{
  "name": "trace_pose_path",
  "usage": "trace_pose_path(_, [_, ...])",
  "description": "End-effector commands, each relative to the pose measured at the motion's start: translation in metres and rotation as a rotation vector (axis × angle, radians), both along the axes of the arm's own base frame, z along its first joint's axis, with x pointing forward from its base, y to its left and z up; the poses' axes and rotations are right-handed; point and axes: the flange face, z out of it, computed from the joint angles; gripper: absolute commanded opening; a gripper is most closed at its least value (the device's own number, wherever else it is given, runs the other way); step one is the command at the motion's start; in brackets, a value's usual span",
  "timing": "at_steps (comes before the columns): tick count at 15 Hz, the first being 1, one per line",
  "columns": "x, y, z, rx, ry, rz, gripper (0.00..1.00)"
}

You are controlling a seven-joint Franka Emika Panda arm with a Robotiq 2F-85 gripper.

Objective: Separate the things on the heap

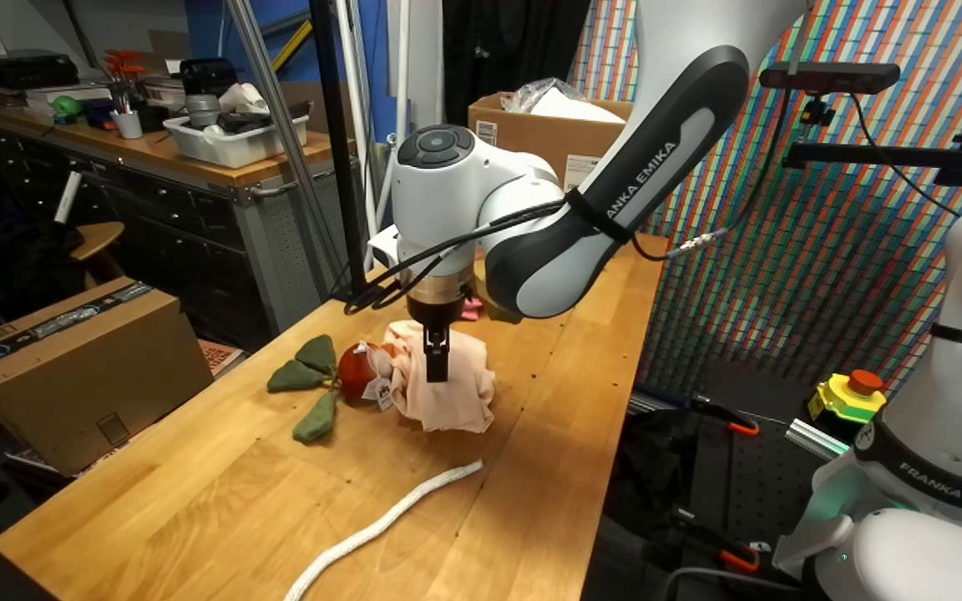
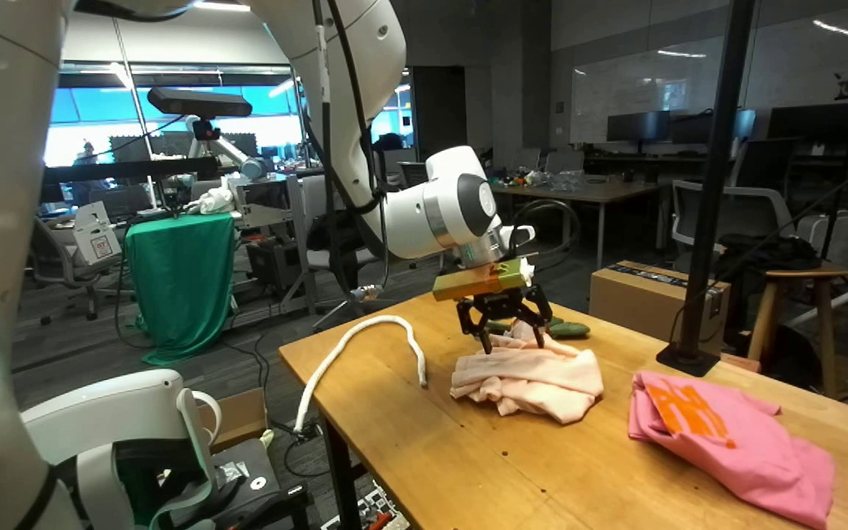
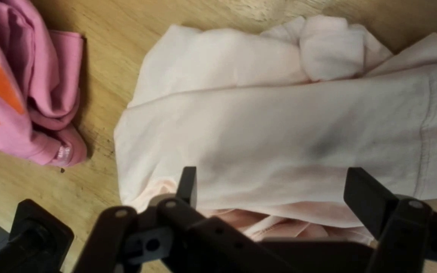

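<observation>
What shows of the heap is a bunched pale beige cloth [image 1: 452, 405] with a small red object [image 1: 354, 369], white-tagged, against it. Dark green cloth leaves [image 1: 316, 354] lie beside the red object. My gripper [image 2: 513, 344] is over the pale cloth, pointing down; in the wrist view its fingers [image 3: 188, 184] stand wide apart with nothing held between them. Whether the tips touch the fabric I cannot tell. A long white rope [image 2: 382, 319] lies apart, hanging over the table edge. The pink cloth [image 2: 748, 456] with an orange print rests separately; the arm mostly hides it in an exterior view.
The wooden tabletop [image 1: 222, 509] has a black post [image 2: 711, 184] at its edge. A cardboard box [image 1: 523, 138] stands toward the far end, another box [image 1: 113, 367] beside the table. A dull green patch [image 1: 502, 311] shows behind the arm, mostly hidden.
</observation>
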Motion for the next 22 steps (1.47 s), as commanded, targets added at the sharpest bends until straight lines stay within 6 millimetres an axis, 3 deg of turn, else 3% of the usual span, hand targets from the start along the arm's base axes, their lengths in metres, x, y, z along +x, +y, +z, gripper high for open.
trace_pose_path(1, [0.003, -0.008, 0.0, 0.03, -0.034, 0.003, 1.0])
trace_pose_path(13, [0.004, -0.023, -0.022, 0.085, 0.02, -0.027, 1.0])
trace_pose_path(22, [0.005, -0.032, -0.029, 0.177, 0.09, -0.007, 1.0])
